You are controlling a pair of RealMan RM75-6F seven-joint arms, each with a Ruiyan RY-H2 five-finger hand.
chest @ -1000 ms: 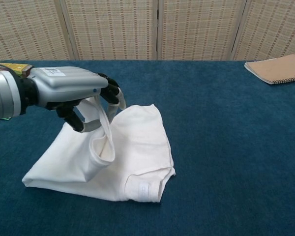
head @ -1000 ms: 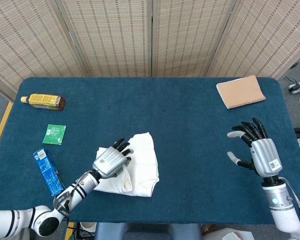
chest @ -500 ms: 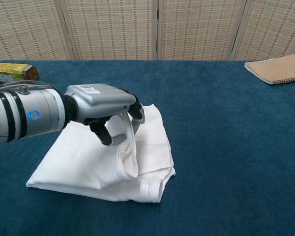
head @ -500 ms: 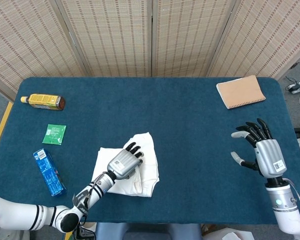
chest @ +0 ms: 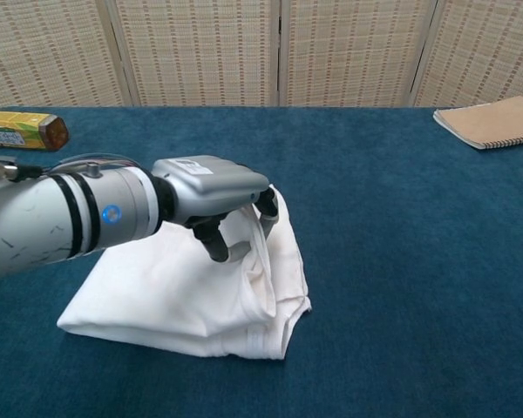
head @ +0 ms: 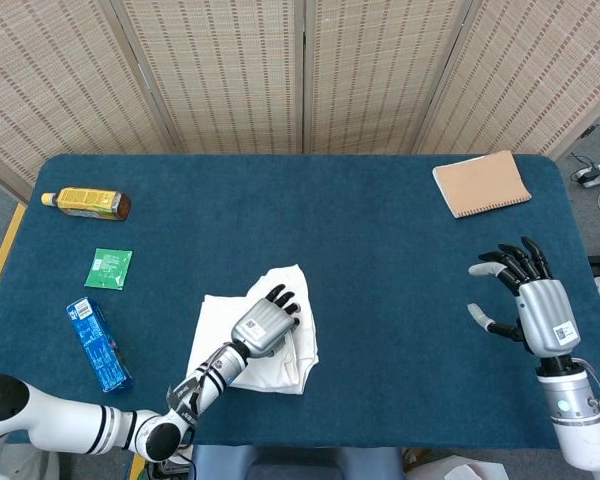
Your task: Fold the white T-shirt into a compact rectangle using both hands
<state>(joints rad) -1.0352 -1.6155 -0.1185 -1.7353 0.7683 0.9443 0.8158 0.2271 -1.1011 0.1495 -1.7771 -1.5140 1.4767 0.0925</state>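
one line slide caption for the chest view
Left hand carries a fold of the white T-shirt rightward across the blue table.

I can read nothing: the labels on my hands, the bottle (head: 86, 203) and the packets are too small.

**Materials, surface finish**

T-shirt (chest: 174, 292): soft matt white cloth. Table (head: 370, 250): napped blue fabric, matt. Left hand (chest: 213, 196): smooth silvery shell, black fingers. Notebook (head: 481, 184): matt tan card. Bottle (head: 85, 203): glossy plastic.
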